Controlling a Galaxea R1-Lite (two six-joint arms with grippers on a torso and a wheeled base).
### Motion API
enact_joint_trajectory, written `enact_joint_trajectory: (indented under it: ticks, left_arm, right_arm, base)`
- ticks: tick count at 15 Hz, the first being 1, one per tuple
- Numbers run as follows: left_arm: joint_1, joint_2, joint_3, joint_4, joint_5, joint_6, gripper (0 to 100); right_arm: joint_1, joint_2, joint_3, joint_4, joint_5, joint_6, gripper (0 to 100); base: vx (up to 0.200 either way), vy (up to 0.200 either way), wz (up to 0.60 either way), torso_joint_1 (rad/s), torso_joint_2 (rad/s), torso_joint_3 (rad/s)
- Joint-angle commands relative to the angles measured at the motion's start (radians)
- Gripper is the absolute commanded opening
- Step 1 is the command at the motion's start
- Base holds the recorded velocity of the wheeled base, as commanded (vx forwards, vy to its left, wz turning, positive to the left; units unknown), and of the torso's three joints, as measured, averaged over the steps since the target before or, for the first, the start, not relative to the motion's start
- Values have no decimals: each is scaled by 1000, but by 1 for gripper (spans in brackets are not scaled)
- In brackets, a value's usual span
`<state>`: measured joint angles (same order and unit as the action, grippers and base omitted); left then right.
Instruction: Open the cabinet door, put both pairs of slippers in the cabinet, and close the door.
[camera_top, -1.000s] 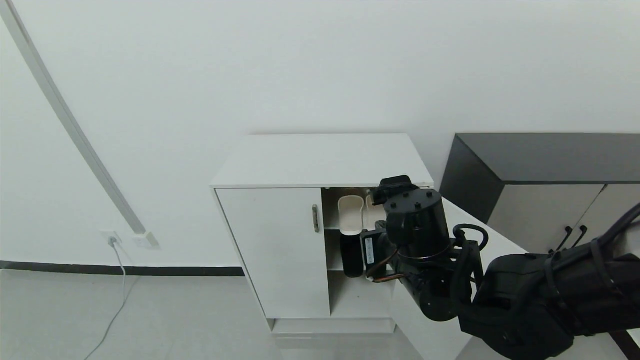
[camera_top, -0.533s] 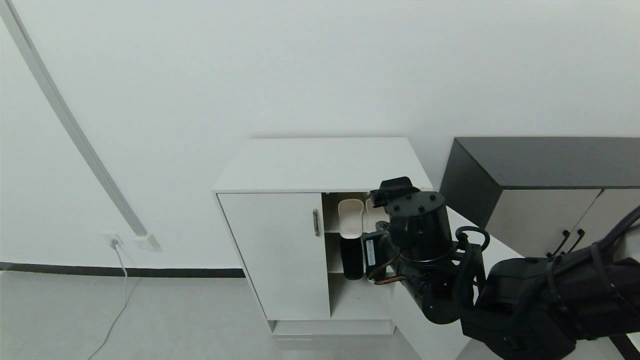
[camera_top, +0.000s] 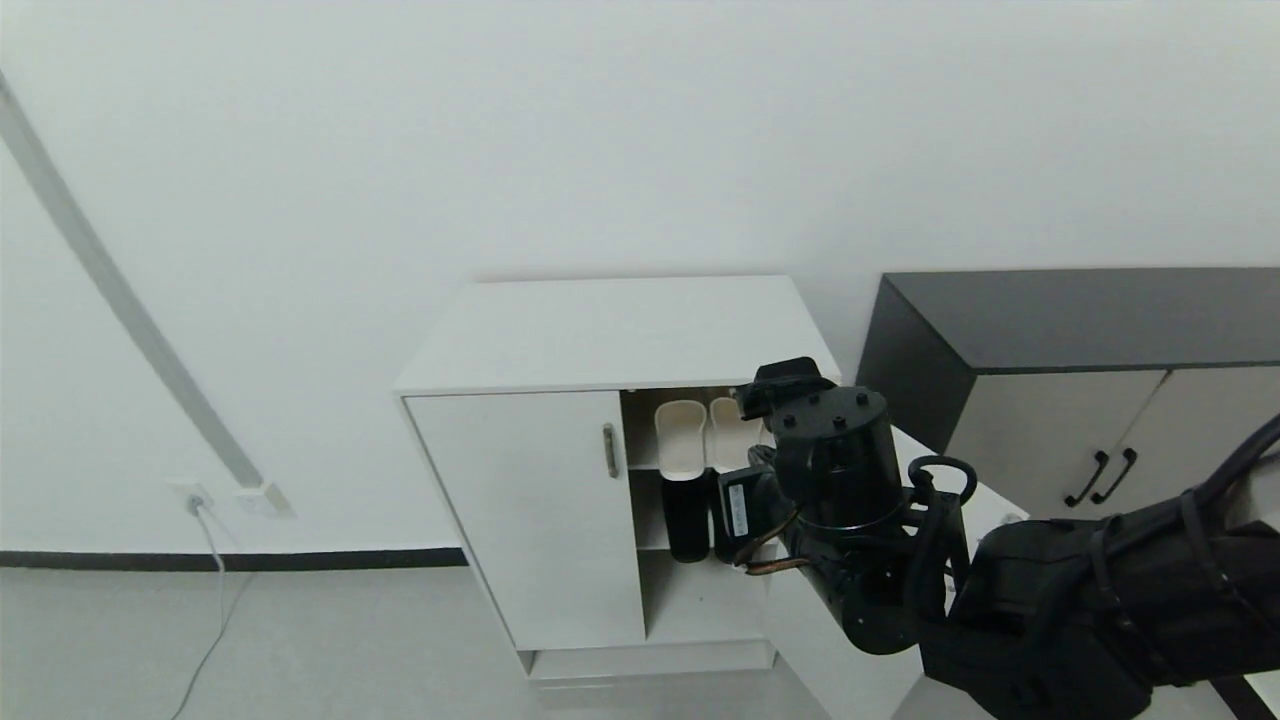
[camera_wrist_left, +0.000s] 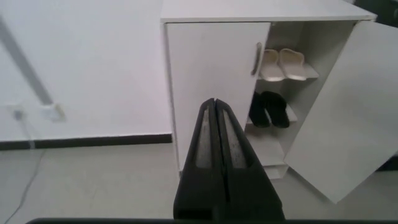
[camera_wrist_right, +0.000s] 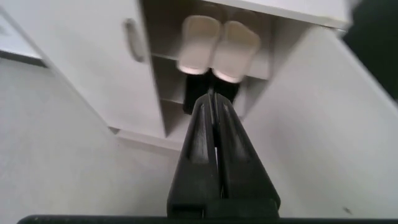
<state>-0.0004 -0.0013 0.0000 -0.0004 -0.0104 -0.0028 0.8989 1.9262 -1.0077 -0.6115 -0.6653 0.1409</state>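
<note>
Facing the closing step with left tool (camera_wrist_left: 214, 104) and right tool (camera_wrist_right: 212, 98) pinched shut, empty, and needing to push the open flat door (camera_top: 805, 625) of the white wooden cabinet (camera_top: 600, 335).

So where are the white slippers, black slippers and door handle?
white slippers (camera_wrist_left: 292, 62), left wrist view, middle of one slipper
black slippers (camera_wrist_left: 280, 112), left wrist view, middle of one slipper
door handle (camera_top: 609, 450), head view, mid-bar

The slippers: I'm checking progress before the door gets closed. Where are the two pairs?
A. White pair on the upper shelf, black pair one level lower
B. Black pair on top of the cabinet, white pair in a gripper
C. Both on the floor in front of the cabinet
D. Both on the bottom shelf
A: the left wrist view shows the white pair on the upper shelf of the cabinet, and the black pair one level lower.
</note>
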Motion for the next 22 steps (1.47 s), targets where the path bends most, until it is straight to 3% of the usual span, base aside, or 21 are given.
enact_joint_trajectory:
  ticks: [1, 5, 10, 17, 20, 22]
  left_arm:
    - [0, 1, 0, -1, 0, 0, 0]
    - [0, 1, 0, -1, 0, -2, 0]
    - [0, 1, 0, -1, 0, -2, 0]
    - [0, 1, 0, -1, 0, 0, 0]
    - [0, 1, 0, -1, 0, 0, 0]
    - [0, 1, 0, -1, 0, 0, 0]
  right_arm:
    - [-2, -1, 1, -1, 0, -3, 0]
    - [-12, -1, 8, -2, 0, -4, 0]
    - [-15, -1, 18, -21, 0, -7, 0]
    - [-15, -1, 20, -22, 0, -12, 0]
    - [-49, -3, 18, -22, 1, -21, 0]
    - [-112, -3, -17, -19, 72, -40, 0]
  base:
    - [0, 0, -600, 7, 2, -2]
    - [0, 0, -600, 5, 6, -1]
    - [0, 0, 0, 0, 0, 0]
    - [-200, 0, 0, 1, 2, 2]
    - [0, 0, 0, 0, 0, 0]
    - [0, 0, 0, 0, 0, 0]
